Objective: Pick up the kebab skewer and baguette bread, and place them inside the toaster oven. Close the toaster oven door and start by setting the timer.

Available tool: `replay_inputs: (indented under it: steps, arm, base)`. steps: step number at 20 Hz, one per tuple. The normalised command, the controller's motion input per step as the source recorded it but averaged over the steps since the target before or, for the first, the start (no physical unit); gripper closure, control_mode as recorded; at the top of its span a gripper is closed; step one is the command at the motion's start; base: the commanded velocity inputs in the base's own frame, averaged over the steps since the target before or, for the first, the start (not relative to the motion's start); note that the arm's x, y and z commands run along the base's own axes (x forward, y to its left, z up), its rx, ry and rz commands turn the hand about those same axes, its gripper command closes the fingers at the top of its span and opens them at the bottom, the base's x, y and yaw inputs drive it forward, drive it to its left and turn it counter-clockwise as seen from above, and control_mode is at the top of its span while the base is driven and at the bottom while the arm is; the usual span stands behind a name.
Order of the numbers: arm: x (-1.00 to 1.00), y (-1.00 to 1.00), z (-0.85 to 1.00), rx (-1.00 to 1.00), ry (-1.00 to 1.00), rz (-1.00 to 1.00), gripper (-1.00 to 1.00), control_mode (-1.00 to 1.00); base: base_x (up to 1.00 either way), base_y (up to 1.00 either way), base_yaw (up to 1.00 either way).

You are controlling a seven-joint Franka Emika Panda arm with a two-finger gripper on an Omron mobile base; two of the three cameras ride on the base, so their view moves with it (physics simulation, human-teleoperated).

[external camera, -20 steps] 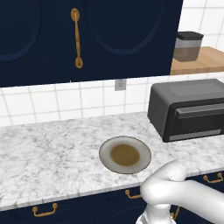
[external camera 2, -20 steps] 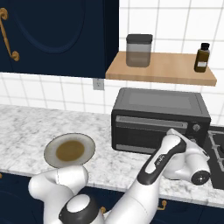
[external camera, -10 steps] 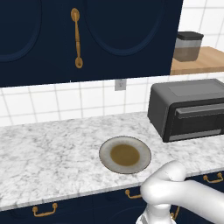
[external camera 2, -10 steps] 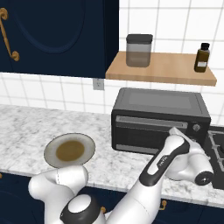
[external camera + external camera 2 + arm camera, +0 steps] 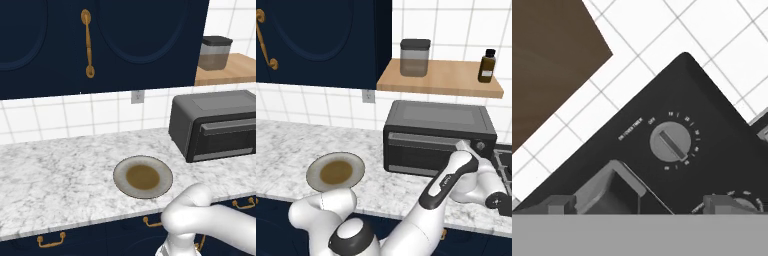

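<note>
The toaster oven stands on the counter against the tiled wall, also seen at the right as the toaster oven. Its toaster oven door is shut, with the bar handle across the top. My arm reaches past the oven's front right corner, and my gripper points at its control panel from in front. In the hand view my gripper is open and holds nothing, its tips wide apart, facing the black control panel with the timer knob just above them. The kebab skewer and baguette bread are hidden from view.
A grey plate with a brown centre lies bare on the marble counter left of the oven. A wooden shelf above the oven carries a grey canister and a small brown bottle. A stove edge borders the oven's right.
My forearm and hand have shifted a little to the right along the oven's front, toward its control panel. The oven, door and plate have not moved.
</note>
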Motion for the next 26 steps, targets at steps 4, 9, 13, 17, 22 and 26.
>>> replay_inputs:
  steps: [4,9,13,17,22,26]
  arm:
    - [0.07,-0.26,0.0,0.03,0.0,0.0,-1.0,-1.0]
    - [0.12,-0.15,0.0,0.01,0.0,0.0,-1.0,-1.0]
    - [0.15,-0.05,0.0,0.01,0.0,0.0,-1.0,-1.0]
    - [0.08,0.0,0.0,0.0,0.0,0.0,-1.0,-1.0]
    - [0.05,0.0,0.03,0.01,0.0,-0.01,-1.0,-1.0]
    - [0.0,0.0,0.08,0.0,0.0,-0.01,-1.0,-1.0]
  base:
    - [0.0,0.0,0.0]
    - [0.0,0.0,0.0]
    - [0.0,0.0,0.0]
    - [0.0,0.0,0.0]
    - [0.0,0.0,0.0]
    - [0.0,0.0,0.0]
